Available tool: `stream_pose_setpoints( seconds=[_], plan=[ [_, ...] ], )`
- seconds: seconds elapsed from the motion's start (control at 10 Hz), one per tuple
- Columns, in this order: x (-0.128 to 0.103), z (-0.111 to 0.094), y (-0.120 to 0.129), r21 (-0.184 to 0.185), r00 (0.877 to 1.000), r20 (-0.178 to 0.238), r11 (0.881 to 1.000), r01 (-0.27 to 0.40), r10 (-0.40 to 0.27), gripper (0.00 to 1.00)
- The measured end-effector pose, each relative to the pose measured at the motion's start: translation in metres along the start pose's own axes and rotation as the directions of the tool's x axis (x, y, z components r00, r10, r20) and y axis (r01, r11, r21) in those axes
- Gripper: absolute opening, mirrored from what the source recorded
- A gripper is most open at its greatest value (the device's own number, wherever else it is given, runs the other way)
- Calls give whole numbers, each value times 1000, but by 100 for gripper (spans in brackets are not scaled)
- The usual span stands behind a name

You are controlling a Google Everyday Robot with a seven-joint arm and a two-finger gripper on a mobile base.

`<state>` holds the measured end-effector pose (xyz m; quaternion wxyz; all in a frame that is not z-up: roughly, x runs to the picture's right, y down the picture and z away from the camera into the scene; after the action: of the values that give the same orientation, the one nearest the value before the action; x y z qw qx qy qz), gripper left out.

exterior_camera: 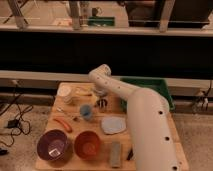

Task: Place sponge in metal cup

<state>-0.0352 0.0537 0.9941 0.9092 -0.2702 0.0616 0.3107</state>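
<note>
Risk: my tool hangs low over the wooden tabletop, just right of the light-blue plastic cup, so an off-centre release could drop the sponge, once held, into that wrong cup. Cannot tell how far the tool is open or what, if anything, it holds. Nor can I make out for certain where the sponge and dark metal cup are, or whether either is separable from the tool's dark bulk.

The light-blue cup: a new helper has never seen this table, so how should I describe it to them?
On the wooden table, look near the middle, just picture-left of the gripper at the white arm's tip. The light-blue cup stands there, behind the orange bowl. It alone is small, upright and pale blue; that bowl and the purple bowl are far wider.
</note>
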Motion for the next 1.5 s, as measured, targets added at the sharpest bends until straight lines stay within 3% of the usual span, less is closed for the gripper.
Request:
stream_pose_setpoints(
  seconds=[0.7, 1.0, 1.5],
  plan=[
    [0, 0, 0, 0, 1000, 0, 1000, 1, -1, 79],
    [0, 0, 1, -1, 1000, 0, 1000, 1, -1, 56],
    [-3, -1, 4, -7, 1000, 4, 1000, 2, -2, 54]
  ],
)
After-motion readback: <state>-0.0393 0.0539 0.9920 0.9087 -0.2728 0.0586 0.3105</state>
